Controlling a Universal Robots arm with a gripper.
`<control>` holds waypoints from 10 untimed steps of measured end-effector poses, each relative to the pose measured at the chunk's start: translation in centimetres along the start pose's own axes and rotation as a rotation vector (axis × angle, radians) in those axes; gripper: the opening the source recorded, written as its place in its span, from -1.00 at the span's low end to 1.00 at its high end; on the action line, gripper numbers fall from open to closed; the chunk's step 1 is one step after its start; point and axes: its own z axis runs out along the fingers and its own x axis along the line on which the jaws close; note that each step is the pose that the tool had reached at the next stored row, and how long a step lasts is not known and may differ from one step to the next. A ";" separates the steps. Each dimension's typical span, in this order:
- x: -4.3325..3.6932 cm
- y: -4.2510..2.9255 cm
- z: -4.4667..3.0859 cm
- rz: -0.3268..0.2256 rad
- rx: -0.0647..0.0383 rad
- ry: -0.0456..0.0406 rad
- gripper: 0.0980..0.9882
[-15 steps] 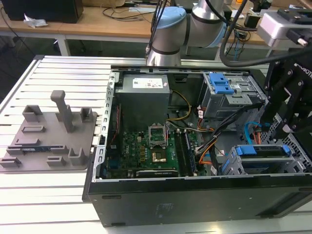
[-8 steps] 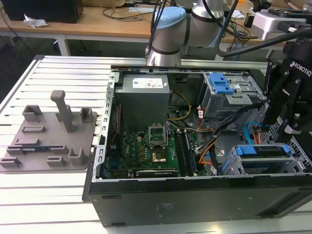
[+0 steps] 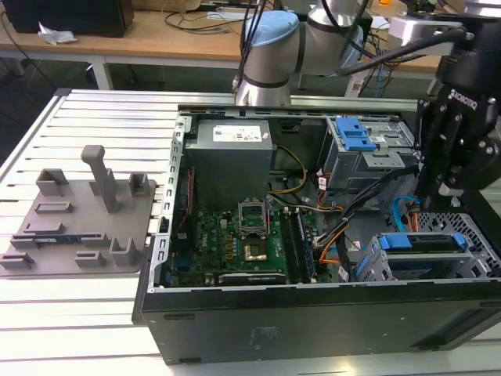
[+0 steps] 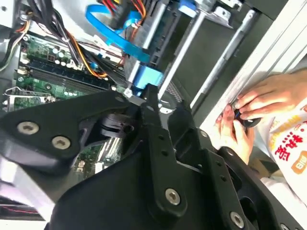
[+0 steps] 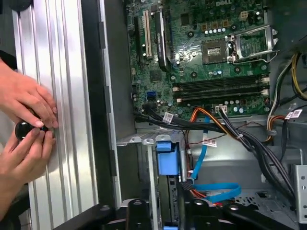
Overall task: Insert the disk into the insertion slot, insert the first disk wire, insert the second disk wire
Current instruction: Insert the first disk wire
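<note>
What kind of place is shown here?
Probably a robotics lab: an open computer case lies on a slotted metal table, a robot arm reaches over it, and wooden benches stand behind.

Probably a robotics lab: slotted aluminium bench (image 3: 63, 329), opened computer (image 3: 297, 325).

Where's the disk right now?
In the exterior view, the disk sits low on the exterior view's right inside the computer case, in the grey perforated insertion slot, with the gripper above it.
</note>
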 end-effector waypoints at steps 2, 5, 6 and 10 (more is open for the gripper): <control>-1.71 0.05 -0.24 0.000 0.002 0.0194 -0.44; -3.40 -0.40 -0.47 0.000 0.002 0.0269 -0.44; -4.22 -1.12 -0.52 0.000 0.002 0.0305 -0.44; -4.95 -3.37 -0.12 -0.001 0.003 0.0357 -0.44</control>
